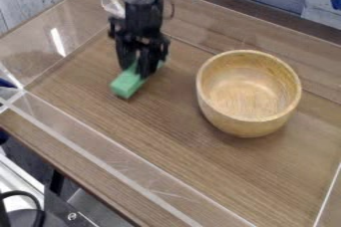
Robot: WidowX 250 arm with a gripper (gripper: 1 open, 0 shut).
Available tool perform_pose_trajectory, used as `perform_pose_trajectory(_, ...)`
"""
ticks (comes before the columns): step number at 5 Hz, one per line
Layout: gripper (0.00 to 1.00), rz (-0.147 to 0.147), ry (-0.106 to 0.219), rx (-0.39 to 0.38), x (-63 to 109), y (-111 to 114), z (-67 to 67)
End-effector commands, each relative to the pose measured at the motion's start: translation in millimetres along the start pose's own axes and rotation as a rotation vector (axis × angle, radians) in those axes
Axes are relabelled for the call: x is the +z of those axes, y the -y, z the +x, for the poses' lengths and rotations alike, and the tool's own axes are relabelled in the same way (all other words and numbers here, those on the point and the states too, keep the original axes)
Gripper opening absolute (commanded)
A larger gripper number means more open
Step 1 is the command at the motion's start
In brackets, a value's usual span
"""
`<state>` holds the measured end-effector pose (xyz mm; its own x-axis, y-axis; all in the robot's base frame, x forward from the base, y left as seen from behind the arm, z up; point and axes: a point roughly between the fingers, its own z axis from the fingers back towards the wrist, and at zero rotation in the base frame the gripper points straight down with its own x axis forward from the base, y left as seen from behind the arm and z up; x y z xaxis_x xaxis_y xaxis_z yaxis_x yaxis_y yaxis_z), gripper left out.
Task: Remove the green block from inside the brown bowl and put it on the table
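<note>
Currently my gripper [138,69] points straight down over the left half of the table [173,156], jaws clamped narrow across the middle of the green block [128,83]. Block hangs roughly level, its underside at or just above the wood grain (contact with the surface I cannot tell from this view). It sits well outside the brown bowl [249,93], which stands upright to the right of the block with a clear strip of tabletop between them. Bowl interior shows only its pale smooth wood. Low clear acrylic walls [54,42] edge the table; my arm rises from the gripper toward the top of the view, in front of the far wall.
</note>
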<state>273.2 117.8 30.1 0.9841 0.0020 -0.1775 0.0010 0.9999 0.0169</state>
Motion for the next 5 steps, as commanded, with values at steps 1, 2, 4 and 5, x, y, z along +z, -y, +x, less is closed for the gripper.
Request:
perform_pose_trajectory(1,0.00,0.023,0.083,0.015,28.6,-4.1,2.0)
perform_pose_trajectory(2,0.00,0.018,0.080,0.018,26.1,-4.8,2.0)
perform_pose_trajectory(4,0.00,0.009,0.074,0.024,21.5,-6.1,2.0)
perform_pose_trajectory(5,0.00,0.004,0.071,0.027,18.9,-6.7,2.1)
